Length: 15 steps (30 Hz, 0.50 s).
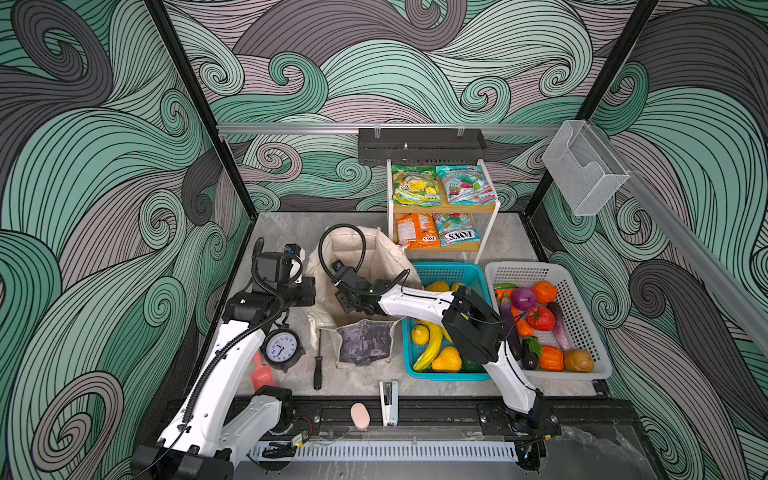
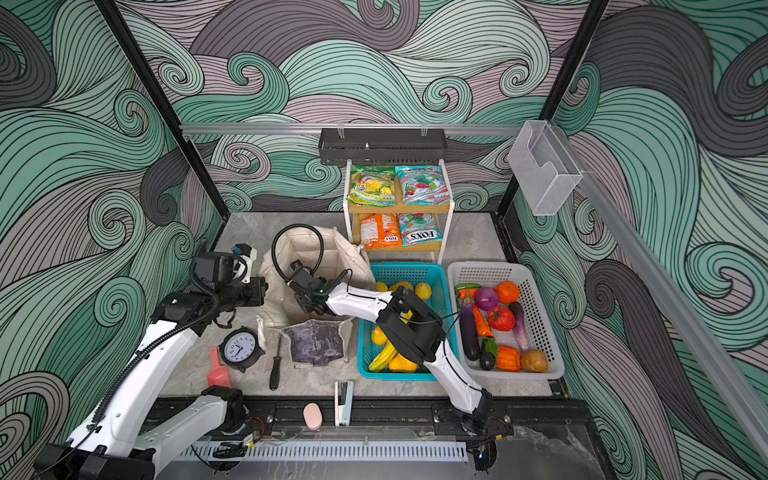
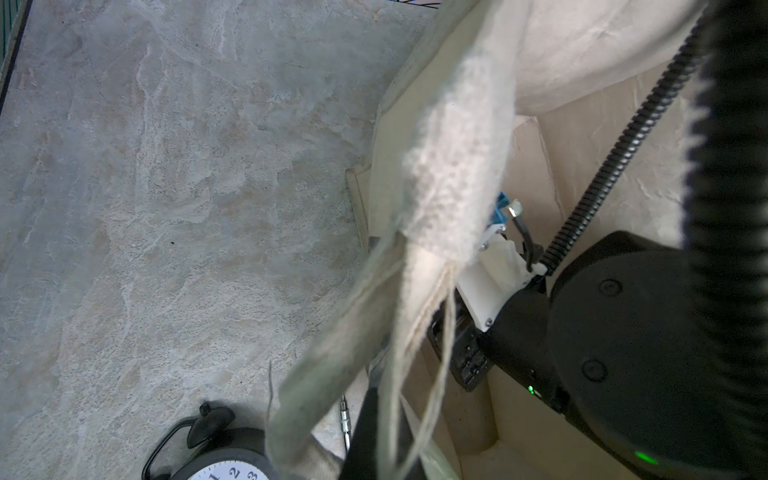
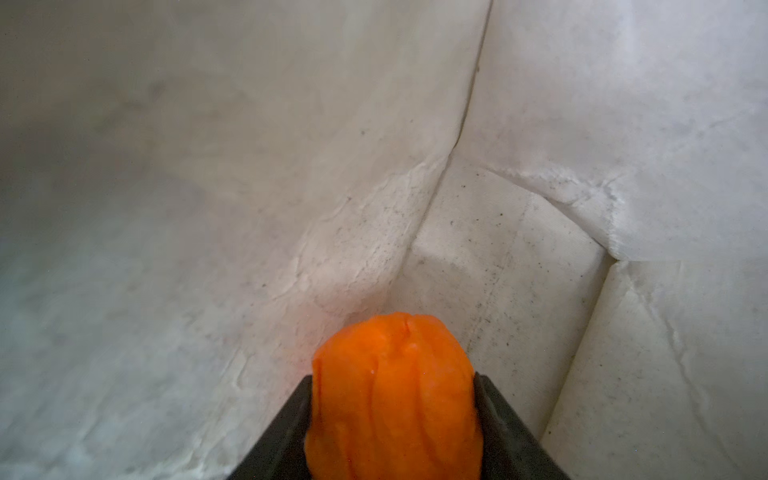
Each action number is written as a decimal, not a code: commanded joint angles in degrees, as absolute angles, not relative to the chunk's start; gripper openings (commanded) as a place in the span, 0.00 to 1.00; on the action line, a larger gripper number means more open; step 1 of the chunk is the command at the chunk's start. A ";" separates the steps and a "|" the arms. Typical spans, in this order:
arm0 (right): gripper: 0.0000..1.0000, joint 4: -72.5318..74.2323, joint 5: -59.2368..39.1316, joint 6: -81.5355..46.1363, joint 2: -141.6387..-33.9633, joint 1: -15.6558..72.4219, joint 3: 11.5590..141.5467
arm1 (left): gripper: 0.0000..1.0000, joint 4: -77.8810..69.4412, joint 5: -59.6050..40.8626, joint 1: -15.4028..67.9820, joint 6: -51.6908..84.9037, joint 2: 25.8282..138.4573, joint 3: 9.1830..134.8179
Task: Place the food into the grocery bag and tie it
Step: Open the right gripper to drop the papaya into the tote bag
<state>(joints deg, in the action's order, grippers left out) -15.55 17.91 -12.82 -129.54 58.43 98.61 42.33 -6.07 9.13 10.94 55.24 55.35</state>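
Orange fruit between half-open right jaws

Clock, screwdriver, stapler, pink scoop

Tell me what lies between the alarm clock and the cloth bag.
A black-handled screwdriver lies between the alarm clock and the tote bag; both top views show it.

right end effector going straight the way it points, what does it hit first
Probably the grocery bag, its inner floor near a corner; the orange toy food in the right end effector would touch first. Depth is unclear.
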 commanded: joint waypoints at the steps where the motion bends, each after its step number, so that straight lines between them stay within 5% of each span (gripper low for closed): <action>1: 0.54 -18.07 19.60 -15.16 -133.75 57.31 99.50 | 0.00 41.76 -7.29 8.88 10.60 54.33 55.47; 11: 0.68 -19.16 17.70 -15.89 -134.22 57.14 100.26 | 0.00 41.82 -7.08 8.91 10.61 54.76 55.50; 15: 0.86 -20.29 17.88 -14.38 -130.53 57.30 100.15 | 0.00 41.85 -6.68 8.91 10.57 54.78 55.55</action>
<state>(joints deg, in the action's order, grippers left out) -16.47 18.02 -14.96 -132.14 57.74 100.82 41.93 -6.07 9.13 10.92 55.27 55.35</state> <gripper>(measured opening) 0.823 0.048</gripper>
